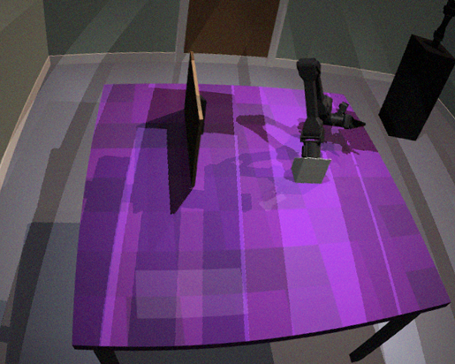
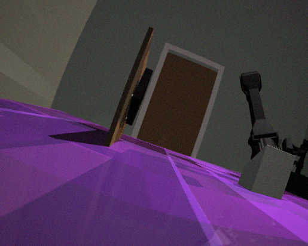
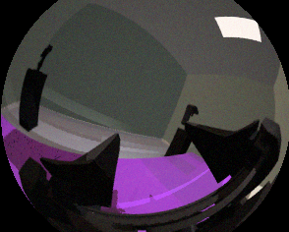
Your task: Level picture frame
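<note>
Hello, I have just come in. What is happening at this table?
A robot arm stands on a pale block on the table. Its gripper is open, holding nothing, and points away from the upright wooden panel. The dark frame is on that panel, seen edge-on, so I cannot tell whether it hangs level.

Counting them off now: one worktop point(image 1: 265, 265) point(image 2: 143, 229) point(image 3: 157, 179), one robot arm point(image 1: 314, 104) point(image 2: 258, 104), two fingers, one grey block point(image 1: 310, 171) point(image 2: 274, 172), one upright board point(image 1: 193, 105) point(image 2: 130, 89), one picture frame point(image 1: 204, 115) point(image 2: 139, 97), one door point(image 1: 233, 14) point(image 2: 177, 103), one bright panel point(image 3: 239, 29) and, in the wrist view, two dark pedestals point(image 3: 32, 100)!
</note>
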Controlling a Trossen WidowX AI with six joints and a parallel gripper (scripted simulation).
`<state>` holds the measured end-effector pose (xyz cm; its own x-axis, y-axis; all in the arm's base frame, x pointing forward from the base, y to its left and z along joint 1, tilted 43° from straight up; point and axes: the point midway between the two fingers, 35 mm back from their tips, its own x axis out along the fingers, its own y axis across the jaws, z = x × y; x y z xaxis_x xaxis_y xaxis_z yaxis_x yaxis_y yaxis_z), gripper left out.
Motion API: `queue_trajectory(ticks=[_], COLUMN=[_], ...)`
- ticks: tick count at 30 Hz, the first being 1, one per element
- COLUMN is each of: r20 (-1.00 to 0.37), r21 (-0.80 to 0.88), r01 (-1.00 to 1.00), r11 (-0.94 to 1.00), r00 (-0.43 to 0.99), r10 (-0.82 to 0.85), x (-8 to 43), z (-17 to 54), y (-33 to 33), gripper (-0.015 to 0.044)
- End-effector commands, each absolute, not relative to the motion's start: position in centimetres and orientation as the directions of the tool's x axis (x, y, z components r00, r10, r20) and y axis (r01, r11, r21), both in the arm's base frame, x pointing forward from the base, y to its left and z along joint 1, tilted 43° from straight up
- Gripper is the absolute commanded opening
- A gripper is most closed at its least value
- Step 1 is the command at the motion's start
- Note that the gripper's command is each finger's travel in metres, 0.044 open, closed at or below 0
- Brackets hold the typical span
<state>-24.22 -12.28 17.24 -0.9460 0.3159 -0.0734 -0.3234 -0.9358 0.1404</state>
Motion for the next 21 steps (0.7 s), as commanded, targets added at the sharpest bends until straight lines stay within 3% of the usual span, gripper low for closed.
queue_trajectory(ticks=[1, 5, 10, 15, 21], r20=[-0.076, -0.118, -0.163, -0.185, -0.184], r21=[0.145, 0.242, 0.388, 0.525, 0.67], r01=[-0.311, -0.063, 0.284, 0.541, 0.676], r11=[-0.939, -0.968, -0.877, -0.657, -0.305], r00=[-0.95, -0.992, -0.915, -0.681, -0.247], r10=[0.303, 0.035, -0.368, -0.709, -0.951], x=[-24.2, -22.4, -17.8, -11.1, -1.5], z=[17.2, 17.6, 18.2, 18.9, 20.0], y=[-12.5, -16.8, -22.6, -26.7, -28.4], gripper=[0.0374, 0.0269, 0.026, 0.026, 0.026])
